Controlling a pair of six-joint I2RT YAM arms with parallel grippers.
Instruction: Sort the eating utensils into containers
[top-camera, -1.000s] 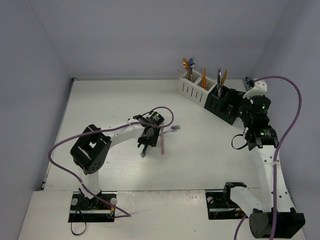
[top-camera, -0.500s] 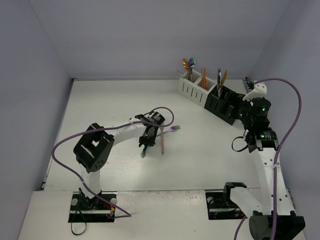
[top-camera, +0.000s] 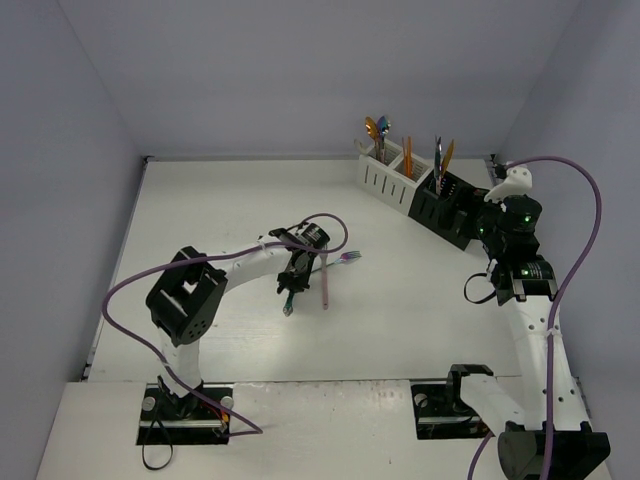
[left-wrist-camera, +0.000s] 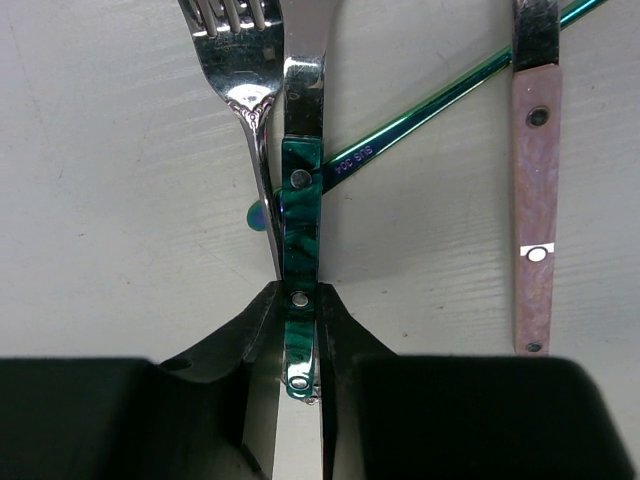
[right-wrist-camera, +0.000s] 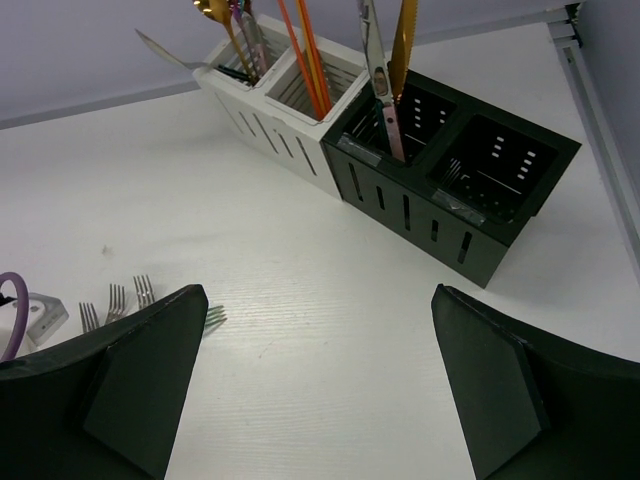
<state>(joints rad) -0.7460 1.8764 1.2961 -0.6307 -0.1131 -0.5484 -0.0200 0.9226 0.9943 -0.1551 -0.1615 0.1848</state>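
- The green-handled utensil (left-wrist-camera: 300, 210) lies flat on the table (top-camera: 200, 220), in the middle area and a little toward the left and near edges. Its end is clamped between the fingers of the left gripper (left-wrist-camera: 300, 300), which are drawn narrow around the handle.
- Its handle is marbled green with metal rivets. The shiny part runs out of the left wrist view, so I cannot tell if it is a knife.
- A silver fork (left-wrist-camera: 240, 60) with a decorated neck lies just beside it, and its stem goes under the green handle near the fingers.
- A thin blue-green stem (left-wrist-camera: 420, 110) crosses diagonally beneath these two. In the top view its fork head (top-camera: 348, 257) points toward the right edge.
- A pink-handled utensil (left-wrist-camera: 537, 200) lies near them, parallel to the green one and apart from it.
- From above, the left gripper (top-camera: 289, 290) points down at this small group.
- The white caddy (top-camera: 382, 180) and the black caddy (top-camera: 440, 210) stand joined in a row near the far right corner.
- In the white caddy, gold and iridescent spoons (top-camera: 372, 128) stand in the compartment nearest the far edge, and orange pieces (top-camera: 407, 150) stand in the next one.
- A silver piece and a gold piece (top-camera: 441, 155) stand in the black compartment that adjoins the white caddy.
- The right gripper (right-wrist-camera: 318, 300) hovers near the right edge, just beside the black caddy — its fingers are spread wide and hold nothing.
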